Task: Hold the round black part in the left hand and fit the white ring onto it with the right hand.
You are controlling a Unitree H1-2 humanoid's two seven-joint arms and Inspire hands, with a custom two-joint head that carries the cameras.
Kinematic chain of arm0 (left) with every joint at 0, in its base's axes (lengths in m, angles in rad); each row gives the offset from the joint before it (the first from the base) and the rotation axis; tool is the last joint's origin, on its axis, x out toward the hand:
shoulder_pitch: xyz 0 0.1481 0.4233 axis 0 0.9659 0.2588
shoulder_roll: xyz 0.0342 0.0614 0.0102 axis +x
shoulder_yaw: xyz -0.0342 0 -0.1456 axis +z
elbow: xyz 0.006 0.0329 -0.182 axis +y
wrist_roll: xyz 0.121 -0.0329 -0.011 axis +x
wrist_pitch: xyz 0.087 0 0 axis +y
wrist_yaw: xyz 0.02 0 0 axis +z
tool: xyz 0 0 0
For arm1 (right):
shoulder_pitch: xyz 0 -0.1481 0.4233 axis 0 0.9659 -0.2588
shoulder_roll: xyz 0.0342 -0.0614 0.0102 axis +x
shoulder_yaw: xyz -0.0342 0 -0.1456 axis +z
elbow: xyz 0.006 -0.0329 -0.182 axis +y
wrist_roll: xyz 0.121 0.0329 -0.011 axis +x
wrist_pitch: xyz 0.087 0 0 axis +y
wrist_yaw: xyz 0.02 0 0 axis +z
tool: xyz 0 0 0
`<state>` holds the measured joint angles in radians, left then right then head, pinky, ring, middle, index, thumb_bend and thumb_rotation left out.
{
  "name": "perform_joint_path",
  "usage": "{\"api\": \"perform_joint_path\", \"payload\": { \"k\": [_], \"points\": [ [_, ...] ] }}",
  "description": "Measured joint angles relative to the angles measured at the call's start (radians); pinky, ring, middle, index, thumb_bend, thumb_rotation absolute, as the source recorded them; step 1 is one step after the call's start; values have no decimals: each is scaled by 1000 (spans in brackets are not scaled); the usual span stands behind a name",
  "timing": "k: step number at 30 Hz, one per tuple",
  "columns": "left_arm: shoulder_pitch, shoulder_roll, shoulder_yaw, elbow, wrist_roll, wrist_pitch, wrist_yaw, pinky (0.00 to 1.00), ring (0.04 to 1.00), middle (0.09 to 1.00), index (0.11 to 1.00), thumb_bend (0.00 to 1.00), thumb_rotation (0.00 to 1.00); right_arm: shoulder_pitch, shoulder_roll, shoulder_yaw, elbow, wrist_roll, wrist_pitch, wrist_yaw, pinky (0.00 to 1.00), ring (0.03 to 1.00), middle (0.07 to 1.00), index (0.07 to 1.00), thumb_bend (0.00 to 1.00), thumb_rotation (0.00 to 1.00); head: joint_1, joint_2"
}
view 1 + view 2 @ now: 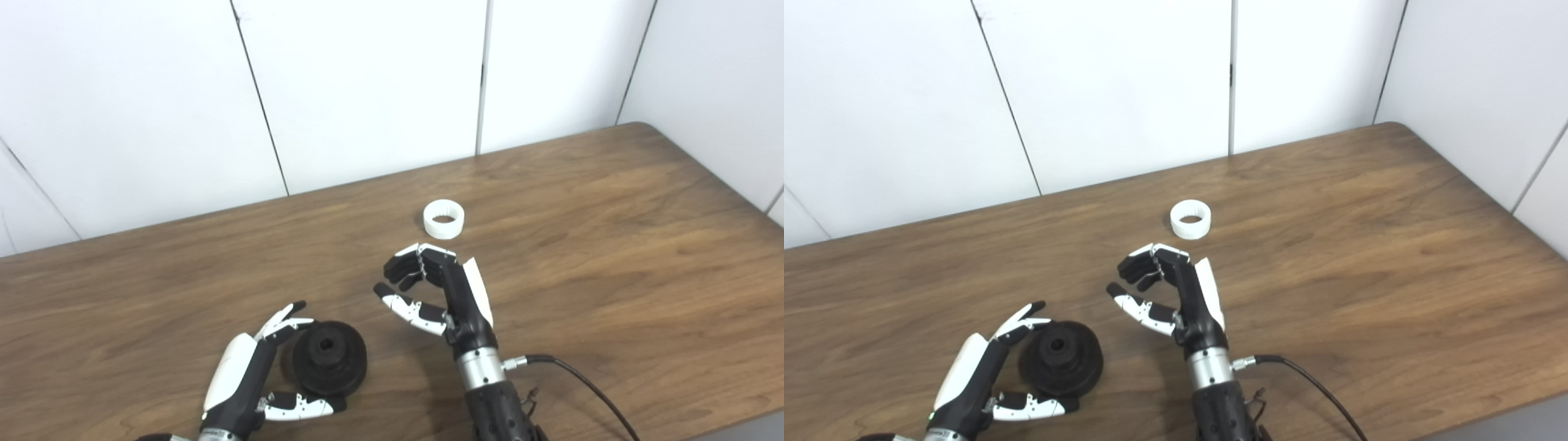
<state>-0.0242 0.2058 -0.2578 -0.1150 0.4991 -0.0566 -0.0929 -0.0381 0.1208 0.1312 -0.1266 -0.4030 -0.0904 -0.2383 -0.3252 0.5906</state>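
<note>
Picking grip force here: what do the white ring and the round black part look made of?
White ring: probably matte plastic, maybe printed; uniform white, with fine ridges inside its bore. Round black part: dull black, stepped, glare-free, so rubber or matte plastic; I cannot tell which.

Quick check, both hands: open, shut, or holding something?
Left hand: fingers and thumb around the round black part on the table; a firm grip cannot be told.
Right hand: open, empty, short of the white ring.
</note>
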Motion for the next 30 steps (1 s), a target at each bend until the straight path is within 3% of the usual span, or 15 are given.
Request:
{"api": "perform_joint_path", "payload": {
  "k": [2, 5, 10, 12, 14, 16, 19, 30],
  "points": [
    [0, 0, 1, 0, 0, -1, 2, 873, 937, 932, 599, 853, 206, -20, -17, -13, -15, -1, 19, 6, 422, 535, 500, 493, 518, 5, -8, -8],
    [0, 0, 2, 2, 0, -5, 2, 878, 940, 934, 600, 850, 210, -51, -50, -36, -25, -8, 53, 15, 514, 626, 667, 497, 504, 134, -8, -9],
    [0, 0, 3, 3, 0, -5, 2, 884, 940, 935, 599, 846, 209, -91, -115, -52, -65, -114, 160, 38, 697, 780, 785, 499, 501, 162, 2, -6],
    [1, 0, 3, 3, 0, -6, 1, 886, 940, 935, 599, 848, 209, -112, -138, -61, -79, -141, 195, 44, 740, 827, 830, 635, 558, 312, 3, -6],
    [1, 0, 3, 4, 0, -8, 2, 885, 939, 935, 599, 849, 208, -142, -163, -71, -88, -175, 232, 54, 757, 845, 847, 709, 590, 393, 5, -8],
    [1, 0, 3, 7, 0, -11, 3, 884, 939, 934, 598, 850, 207, -171, -185, -78, -88, -192, 254, 65, 764, 855, 858, 735, 604, 413, 9, -9],
    [0, -1, 2, 17, 4, -19, 5, 879, 937, 933, 601, 851, 191, -215, -218, -92, -88, -204, 280, 79, 698, 833, 855, 735, 615, 403, 11, -11],
    [-31, -5, -14, 69, 40, -40, 20, 902, 945, 939, 608, 856, 218, -268, -248, -109, -111, -211, 309, 97, 668, 805, 838, 731, 598, 398, 18, -9]
  ]
}}
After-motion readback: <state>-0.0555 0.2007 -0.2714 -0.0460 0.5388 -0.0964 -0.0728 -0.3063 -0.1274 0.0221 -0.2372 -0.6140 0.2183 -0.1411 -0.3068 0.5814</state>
